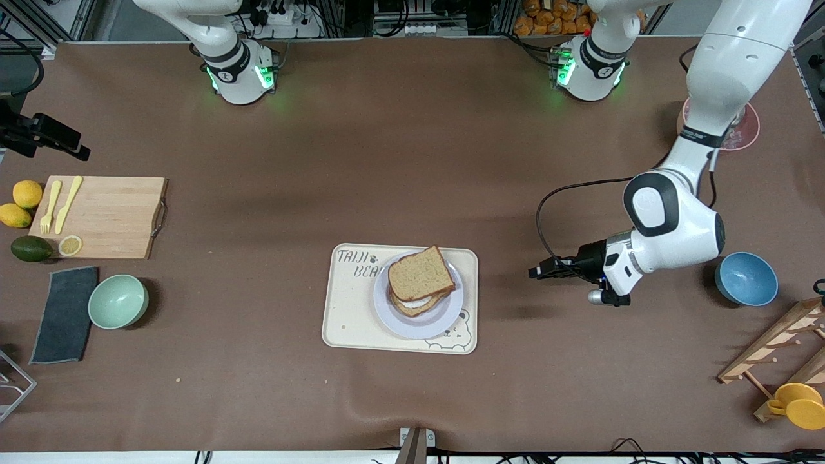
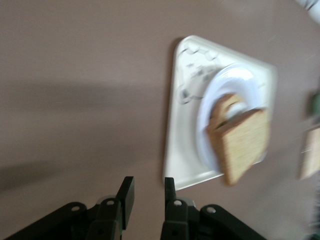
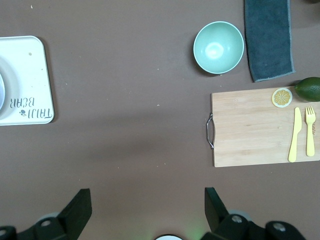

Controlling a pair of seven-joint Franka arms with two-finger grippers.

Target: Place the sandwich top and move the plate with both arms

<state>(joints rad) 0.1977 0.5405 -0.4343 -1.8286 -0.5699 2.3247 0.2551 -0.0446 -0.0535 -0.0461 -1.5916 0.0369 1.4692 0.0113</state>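
The sandwich top (image 1: 421,272), a brown bread slice, lies on a lower slice with a white filling on the lavender-white plate (image 1: 425,327). The plate sits on the cream bear-print tray (image 1: 351,316). My left gripper (image 1: 535,272) hovers low over the bare table beside the tray, toward the left arm's end, its fingers a little apart and empty. Its wrist view shows the gripper (image 2: 148,184), the bread (image 2: 245,145), plate (image 2: 235,80) and tray (image 2: 187,150). My right gripper (image 3: 146,195) is wide open and empty high above the table; the front view shows that arm's base and, at the left edge, the gripper.
A blue bowl (image 1: 746,278) stands beside the left arm's elbow. A wooden rack (image 1: 783,348) and yellow cup (image 1: 799,405) lie at that end. A green bowl (image 1: 118,301), dark cloth (image 1: 64,314) and cutting board (image 1: 106,216) with cutlery lie at the right arm's end.
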